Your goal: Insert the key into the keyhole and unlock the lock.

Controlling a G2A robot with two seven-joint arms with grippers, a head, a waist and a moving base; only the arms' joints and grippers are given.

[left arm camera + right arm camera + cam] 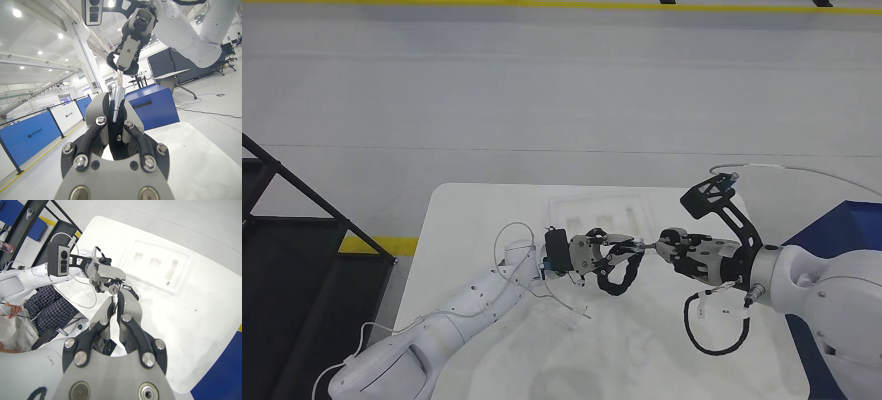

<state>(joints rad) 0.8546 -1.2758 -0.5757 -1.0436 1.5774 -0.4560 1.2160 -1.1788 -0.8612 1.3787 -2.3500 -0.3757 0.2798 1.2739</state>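
Above the white worktop point(472, 240), the left claw point(114, 101) is pinching a chrome lock point(116, 108) by its barrel. Facing it, the right claw point(115, 300) is pressed onto the key point(114, 303), whose blade tip sits in the keyhole point(113, 290). A white foam tray point(602, 212) lies on the worktop behind them

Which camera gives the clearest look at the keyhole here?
The right wrist view: it faces the lock end-on, so the keyhole shows with the key meeting it. The left wrist view sees the lock side-on, its keyhole face turned away. In the top view the lock is too small to tell.
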